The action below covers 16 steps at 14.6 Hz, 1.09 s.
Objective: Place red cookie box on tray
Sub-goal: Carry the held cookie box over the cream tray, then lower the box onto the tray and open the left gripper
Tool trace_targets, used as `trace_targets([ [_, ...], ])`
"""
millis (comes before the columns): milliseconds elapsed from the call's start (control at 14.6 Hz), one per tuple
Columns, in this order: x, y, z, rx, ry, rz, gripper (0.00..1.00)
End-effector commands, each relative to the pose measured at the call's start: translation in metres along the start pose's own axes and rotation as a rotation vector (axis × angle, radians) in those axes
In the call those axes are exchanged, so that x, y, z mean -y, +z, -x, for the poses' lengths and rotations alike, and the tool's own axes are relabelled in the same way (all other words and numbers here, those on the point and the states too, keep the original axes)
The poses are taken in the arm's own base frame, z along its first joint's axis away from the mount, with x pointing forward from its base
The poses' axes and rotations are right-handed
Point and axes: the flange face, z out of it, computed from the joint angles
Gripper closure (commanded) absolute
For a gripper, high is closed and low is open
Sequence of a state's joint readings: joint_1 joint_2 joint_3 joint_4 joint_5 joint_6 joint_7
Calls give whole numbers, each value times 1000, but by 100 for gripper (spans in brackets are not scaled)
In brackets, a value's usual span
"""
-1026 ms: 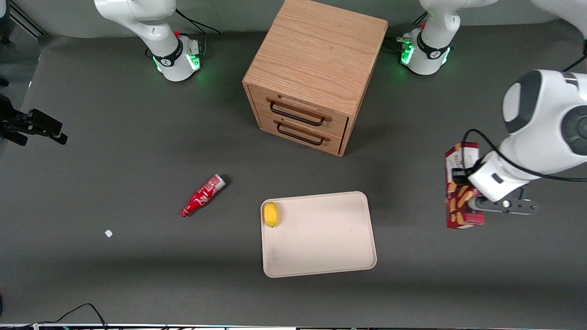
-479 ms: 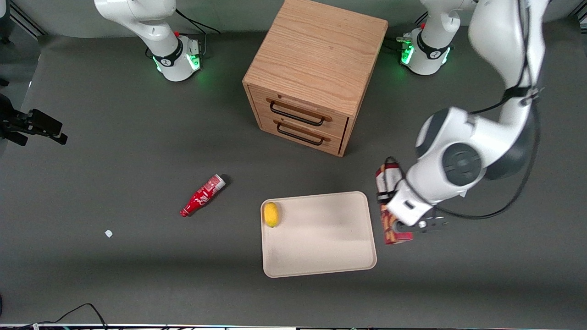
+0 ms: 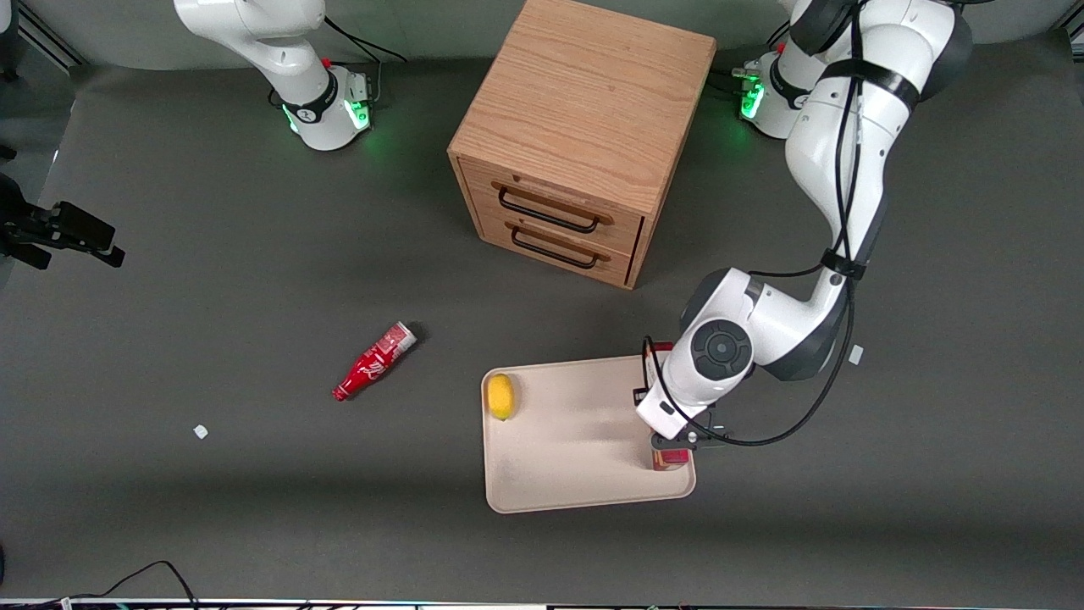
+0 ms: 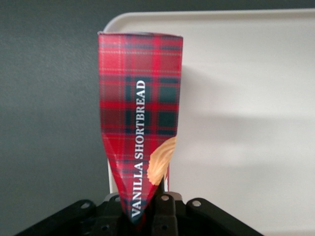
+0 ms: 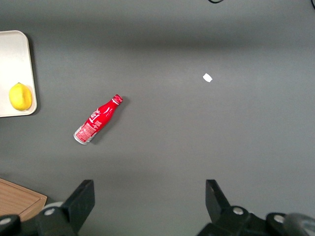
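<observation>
We are seeing the box [image 4: 140, 128], red tartan with a tan cookie picture, sitting pinched in the gripper [image 3: 675, 439], its fingers pressed onto the box's narrow end in the wrist view. In the front view only slivers of the box [image 3: 669, 458] are showing under the arm. It is hanging over the tray [image 3: 576, 457], at the edge toward the working arm's end of the table. Whether it is touching the tray we cannot tell, since the wrist is covering most of it. In the wrist view the box is lining up along the tray's rim [image 4: 206, 14], with grey table to one side.

A lemon [image 3: 500, 396] is lying on the tray at its edge toward the parked arm. A small red bottle [image 3: 373, 361] is lying on the table, well apart from the tray, toward the parked arm's end. A wooden cabinet [image 3: 580, 127] with two drawers is standing farther from the front camera than the tray.
</observation>
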State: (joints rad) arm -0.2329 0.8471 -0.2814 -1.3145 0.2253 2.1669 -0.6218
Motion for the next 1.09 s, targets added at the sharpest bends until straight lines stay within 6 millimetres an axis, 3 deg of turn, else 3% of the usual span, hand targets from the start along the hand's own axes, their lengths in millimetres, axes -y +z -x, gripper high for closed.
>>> trace_targets([
  [0, 1, -1, -12, -47, -20, 2, 100],
  [274, 5, 6, -13, -41, -32, 4, 100],
  [342, 5, 7, -12, -38, -31, 3, 71],
  [410, 5, 8, -12, -45, -19, -4, 6],
  [479, 1, 12, -9, -66, -6, 11, 0],
  [684, 2, 13, -10, -107, -11, 48, 0],
  [821, 5, -9, -15, -128, -29, 65, 0],
  [1026, 14, -59, -21, -150, -45, 70, 0],
])
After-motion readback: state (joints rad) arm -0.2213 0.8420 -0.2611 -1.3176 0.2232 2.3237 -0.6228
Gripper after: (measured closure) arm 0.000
